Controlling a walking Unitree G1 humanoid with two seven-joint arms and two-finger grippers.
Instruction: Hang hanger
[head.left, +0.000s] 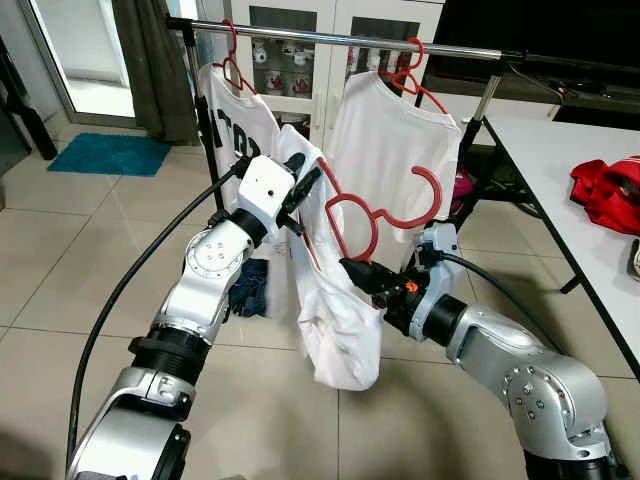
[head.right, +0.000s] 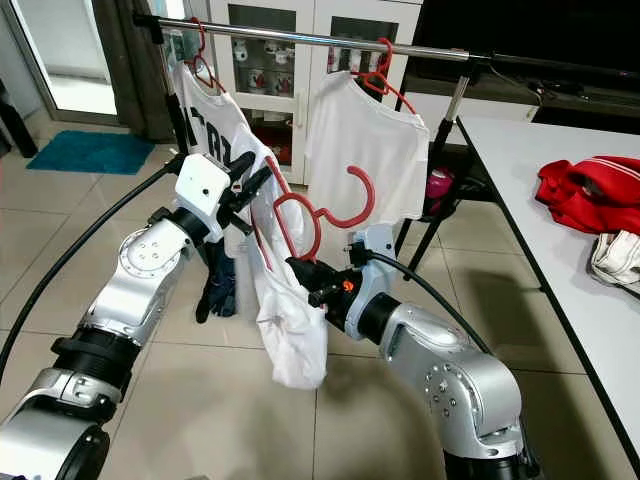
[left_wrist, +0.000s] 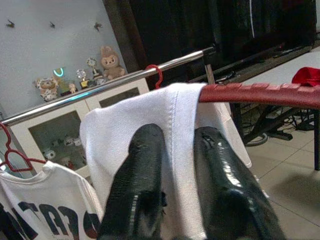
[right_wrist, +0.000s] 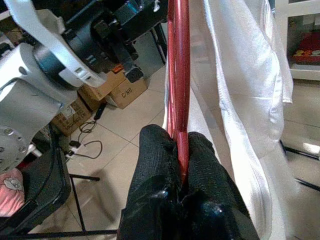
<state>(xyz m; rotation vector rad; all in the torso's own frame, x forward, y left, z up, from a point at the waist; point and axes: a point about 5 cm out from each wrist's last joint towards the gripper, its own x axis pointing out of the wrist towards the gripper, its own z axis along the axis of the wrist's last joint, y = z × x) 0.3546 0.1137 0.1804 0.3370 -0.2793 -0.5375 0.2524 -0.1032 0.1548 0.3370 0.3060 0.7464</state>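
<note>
Gripping: right tool (right_wrist: 180, 145) clamped on red hanger (head.left: 372, 213); left tool (left_wrist: 177, 150) open around white shirt (head.left: 335, 320) draped between both.

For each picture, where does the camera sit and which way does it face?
Left eye: head, looking down at the red hanger; both arms show.
Right eye: same scene, shifted.
Left wrist: along the left pincer, open around the white shirt, toward the rail.
Right wrist: along the right pincer, shut on the hanger.
All share the hanger.
</note>
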